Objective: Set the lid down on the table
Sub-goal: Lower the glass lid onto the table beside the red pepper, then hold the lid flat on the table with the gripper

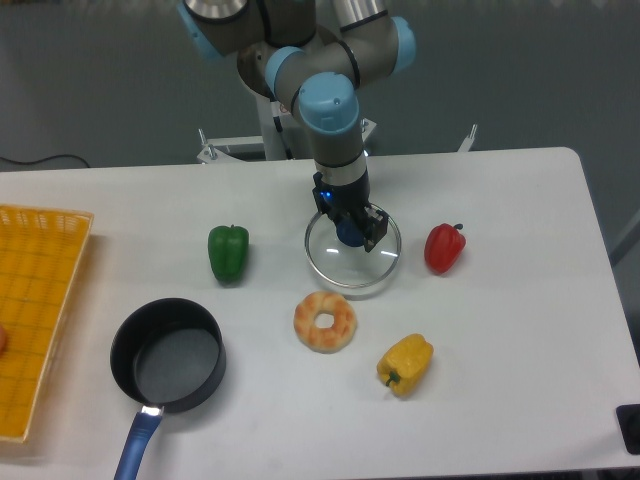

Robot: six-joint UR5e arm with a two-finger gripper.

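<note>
The lid lies low over the white surface, between the green pepper and the red pepper, just behind the doughnut. Whether its rim already touches the surface I cannot tell. The pincer points down from above, its fingers pinching the dark-blue knob at the lid's centre.

The lid looks like glass in a thin metal rim: stiff, fairly heavy for its thickness, smooth and likely slippery on the flat face, and breakable if dropped or knocked. The knob is the one sound place to hold it, since the pane gives the fingers nothing to bite on. Held at the centre it should hang level. It wants setting down gently and flat, clear of the doughnut and both peppers. The pot stands well apart, uncovered.
</note>
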